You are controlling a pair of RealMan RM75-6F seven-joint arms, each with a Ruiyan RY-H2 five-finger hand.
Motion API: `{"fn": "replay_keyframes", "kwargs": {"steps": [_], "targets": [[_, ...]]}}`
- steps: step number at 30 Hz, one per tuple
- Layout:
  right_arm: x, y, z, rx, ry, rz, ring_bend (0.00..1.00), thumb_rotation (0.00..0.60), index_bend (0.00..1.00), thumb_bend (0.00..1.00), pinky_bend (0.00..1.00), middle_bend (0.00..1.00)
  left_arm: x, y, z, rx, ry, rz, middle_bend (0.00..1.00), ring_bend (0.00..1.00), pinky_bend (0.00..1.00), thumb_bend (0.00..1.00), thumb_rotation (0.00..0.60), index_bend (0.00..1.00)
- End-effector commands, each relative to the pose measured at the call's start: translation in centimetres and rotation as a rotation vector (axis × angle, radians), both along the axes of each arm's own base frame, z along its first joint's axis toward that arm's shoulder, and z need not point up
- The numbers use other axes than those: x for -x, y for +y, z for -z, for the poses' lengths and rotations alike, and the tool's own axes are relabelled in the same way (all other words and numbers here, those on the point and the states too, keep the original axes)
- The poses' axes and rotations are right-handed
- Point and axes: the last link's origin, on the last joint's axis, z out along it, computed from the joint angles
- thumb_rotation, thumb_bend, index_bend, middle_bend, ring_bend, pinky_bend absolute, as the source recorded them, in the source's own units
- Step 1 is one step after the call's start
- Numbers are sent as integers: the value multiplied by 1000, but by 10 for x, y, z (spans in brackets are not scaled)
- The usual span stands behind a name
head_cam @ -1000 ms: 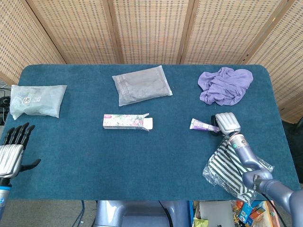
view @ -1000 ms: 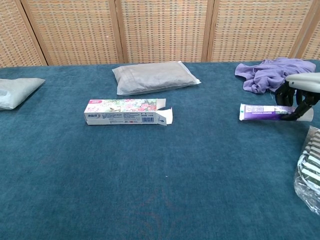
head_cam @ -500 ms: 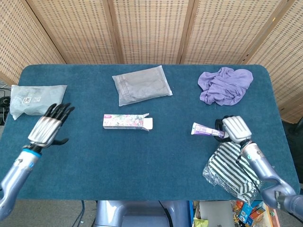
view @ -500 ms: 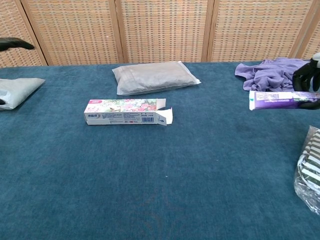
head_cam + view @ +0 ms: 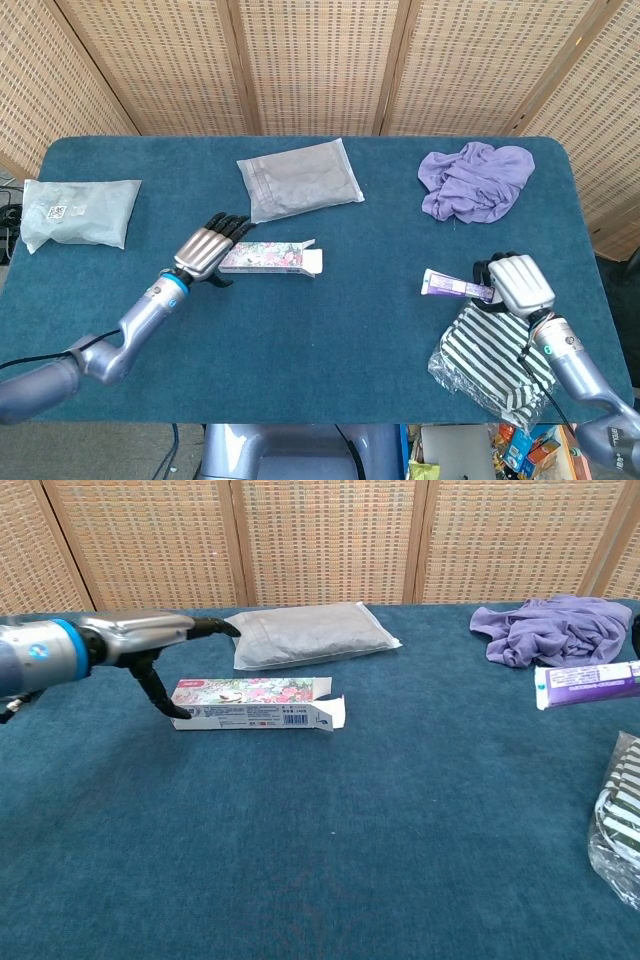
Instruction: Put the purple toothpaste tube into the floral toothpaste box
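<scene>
Toothpaste tube (image 5: pixel 455 287), purple, is gripped in the right hand (image 5: pixel 516 284) and held above the blue tabletop (image 5: pixel 360 330) beside a striped bagged cloth (image 5: pixel 490 360), while the left hand (image 5: pixel 205 254), fingers spread and holding nothing, reaches over the closed end of the floral toothpaste box (image 5: pixel 270 258), its thumb at the box's front side.

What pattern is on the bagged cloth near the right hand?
Black and white stripes on the bagged cloth, clearest in the head view.
</scene>
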Motion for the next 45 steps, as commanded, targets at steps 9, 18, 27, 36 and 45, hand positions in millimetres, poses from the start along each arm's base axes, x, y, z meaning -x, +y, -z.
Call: {"fn": "replay_keyframes", "kwargs": {"steps": [9,18,27,36,45], "targets": [[2,5,-8,13,13,-2,436,600,611,568,418,609,-16,21,41,23,3,-73,64,85,225,191,600,107],[-5,7,-13,17,25,-21,437,600,611,591,418,610,-13,22,47,-3,-8,-73,451,425,481,229,600,517],[-38,6,-35,54,32,-93,437,600,611,598,418,612,-18,1,12,-5,-479,-96,485,448,484,248,600,556],[-95,3,-66,101,35,-188,442,600,617,602,418,615,-13,-19,8,66,-748,-21,492,448,484,250,600,569],[-161,-6,-93,137,37,-273,442,600,617,604,418,616,-31,-26,19,100,-801,42,494,448,484,253,600,572]]}}
